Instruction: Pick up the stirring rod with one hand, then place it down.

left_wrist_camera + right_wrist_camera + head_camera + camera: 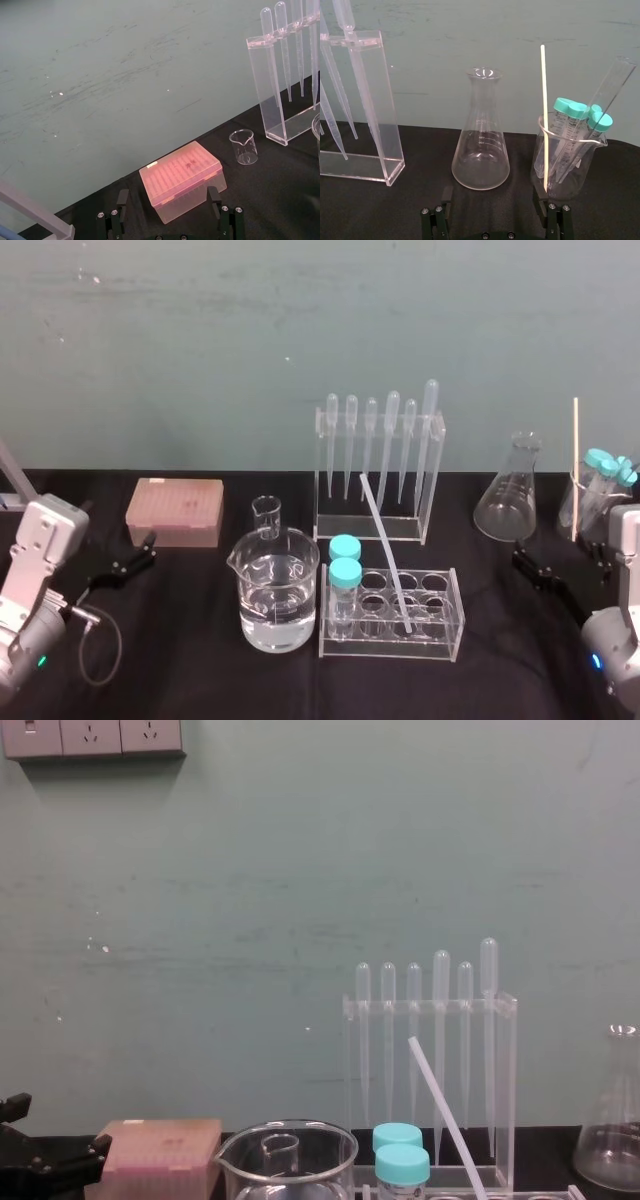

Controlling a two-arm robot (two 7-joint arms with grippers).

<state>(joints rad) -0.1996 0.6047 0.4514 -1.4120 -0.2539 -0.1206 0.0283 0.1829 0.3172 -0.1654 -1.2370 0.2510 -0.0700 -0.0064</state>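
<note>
Translucent-white stirring rod (385,555) against the colourless, clear tube rack (392,646). Two tubes in the rack carry turquoise caps (345,573). Left of the rack: a clear beaker (300,585) and, farther left, a pale pink box (175,511). Right of the rack: a clear flask (508,495) and a cream stick (575,465). Counter (180,650) plain black; wall (200,340) behind the rack pale green, faintly scuffed.

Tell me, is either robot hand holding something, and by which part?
Nothing is held: left gripper and right gripper are open, empty; the stirring rod leans in the tube rack.
</note>
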